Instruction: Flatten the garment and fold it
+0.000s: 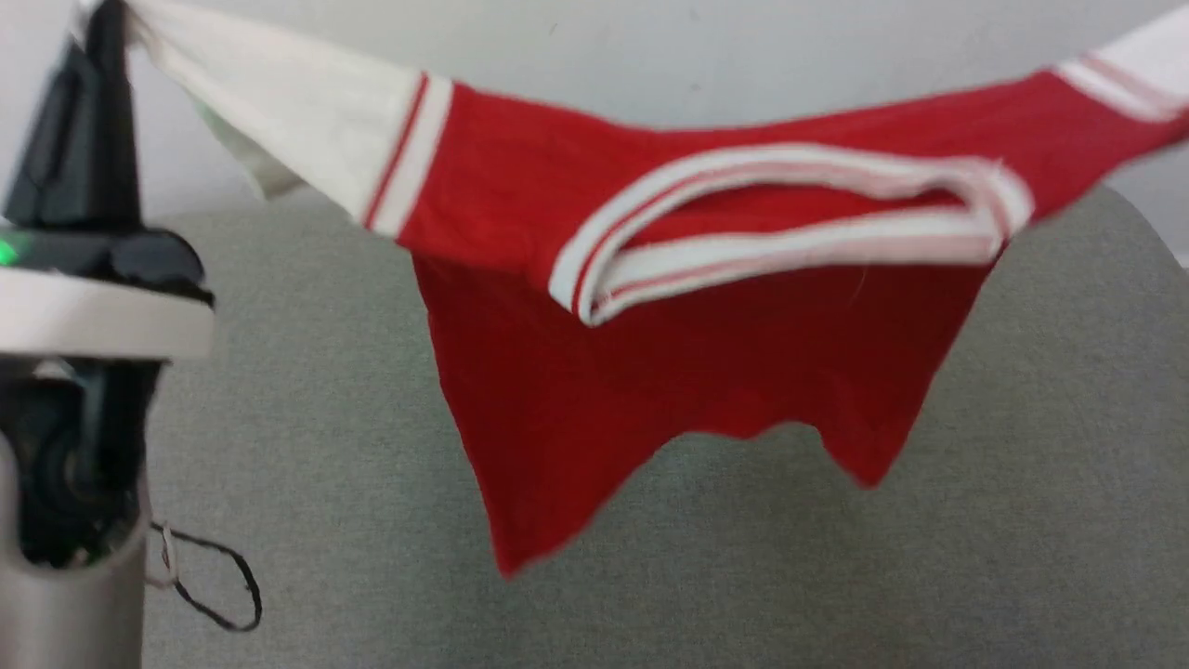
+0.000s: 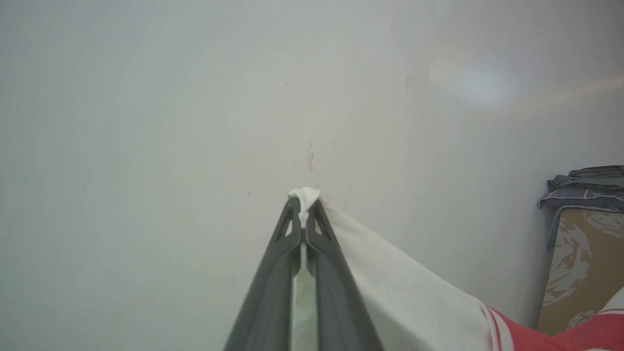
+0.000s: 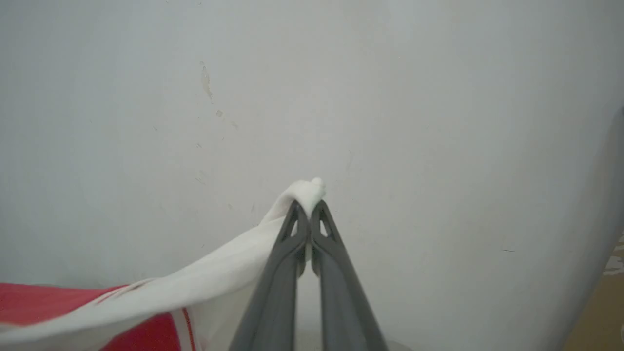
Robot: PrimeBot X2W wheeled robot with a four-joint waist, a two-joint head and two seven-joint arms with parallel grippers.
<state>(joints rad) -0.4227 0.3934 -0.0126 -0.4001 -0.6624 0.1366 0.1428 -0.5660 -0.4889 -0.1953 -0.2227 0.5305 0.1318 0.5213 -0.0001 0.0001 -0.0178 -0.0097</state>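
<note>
The garment (image 1: pixel 669 372), a red jersey with white sleeves and red-and-white striped trim, hangs stretched in the air above the grey table (image 1: pixel 316 446), its collar facing me and its hem dangling. At the upper left my left gripper (image 1: pixel 110 19) is shut on the tip of a white sleeve. In the left wrist view that gripper (image 2: pixel 304 207) pinches bunched white cloth (image 2: pixel 390 292). My right gripper (image 3: pixel 309 207) is shut on the other white sleeve (image 3: pixel 209 282), which runs off the head view's upper right corner.
A pale wall (image 1: pixel 650 56) stands behind the table. A thin black cord (image 1: pixel 218 581) loops on the table near my left arm. A brown box with folded grey cloth on top (image 2: pixel 585 243) sits at the right of the left wrist view.
</note>
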